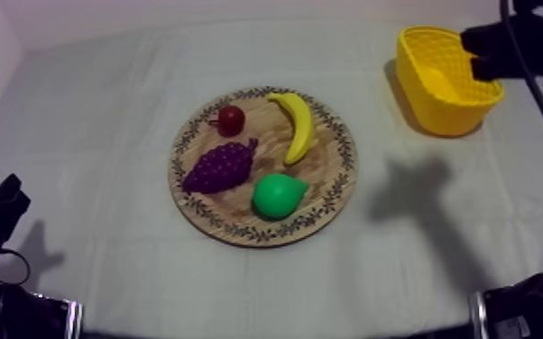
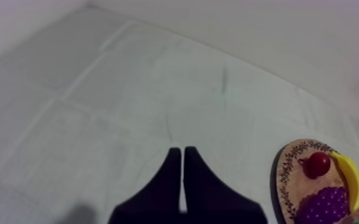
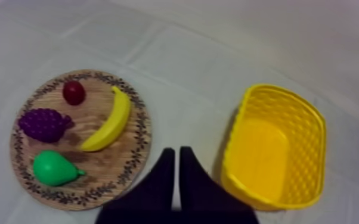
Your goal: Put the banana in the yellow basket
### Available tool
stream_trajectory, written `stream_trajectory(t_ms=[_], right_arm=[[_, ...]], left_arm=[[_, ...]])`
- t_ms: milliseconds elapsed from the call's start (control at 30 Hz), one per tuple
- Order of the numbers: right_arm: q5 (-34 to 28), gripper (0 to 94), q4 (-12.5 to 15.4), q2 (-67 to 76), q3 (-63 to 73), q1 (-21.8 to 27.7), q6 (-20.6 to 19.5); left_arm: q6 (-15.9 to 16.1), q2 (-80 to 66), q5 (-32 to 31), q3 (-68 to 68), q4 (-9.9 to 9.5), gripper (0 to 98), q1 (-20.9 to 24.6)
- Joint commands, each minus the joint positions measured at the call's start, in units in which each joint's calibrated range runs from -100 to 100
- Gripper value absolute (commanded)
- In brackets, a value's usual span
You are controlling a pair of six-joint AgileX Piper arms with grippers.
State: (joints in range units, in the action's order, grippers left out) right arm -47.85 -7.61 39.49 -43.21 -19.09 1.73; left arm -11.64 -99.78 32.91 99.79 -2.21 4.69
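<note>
1. My left gripper [image 2: 180, 150] is at the near left over the bare cloth [image 1: 104, 108], its fingers pressed together on nothing.
2. My right gripper [image 3: 176, 150] hangs by the yellow basket [image 1: 446, 113], fingers closed together and holding nothing.
3. The banana [image 1: 296, 126] lies on the far right part of the wooden board [image 1: 329, 162], beside the small red fruit [image 1: 230, 119], the grapes [image 1: 220, 167] and the pear [image 1: 278, 196].
4. The basket stands at the far right, apart from the board.

Your left hand [image 2: 183, 152] rests low at your left side, its fingers [image 2: 158, 199] together in a narrow wedge. Your right arm [image 1: 520, 41] stretches in from the upper right. Your right hand [image 3: 176, 152] is likewise closed, gripping nothing.
</note>
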Motion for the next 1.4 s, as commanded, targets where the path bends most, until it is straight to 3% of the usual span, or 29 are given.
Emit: stream_trajectory(t_ms=[0,500,633,900,1367], right_arm=[[-2.9,0.6,-0.8,-3.2,5.3,-2.6,-1.7],[-15.7,0.5,-9.2,-19.2,25.5,-12.7,-12.2],[-19.8,0.5,-10.4,-23.9,30.0,-14.7,-13.3],[-24.8,1.8,-11.4,-32.4,38.6,-15.5,-14.2],[-28.5,9.0,-10.0,-43.9,48.6,-13.3,-13.2]], left_arm=[[0.0,0.0,0.0,0.0,0.03,0.1,0.0],[0.0,0.0,0.0,0.0,0.03,0.1,0.0],[0.0,0.0,0.0,0.0,0.03,0.1,0.0],[0.0,0.0,0.0,0.0,0.03,0.1,0.0],[0.0,0.0,0.0,0.0,0.03,0.1,0.0]])
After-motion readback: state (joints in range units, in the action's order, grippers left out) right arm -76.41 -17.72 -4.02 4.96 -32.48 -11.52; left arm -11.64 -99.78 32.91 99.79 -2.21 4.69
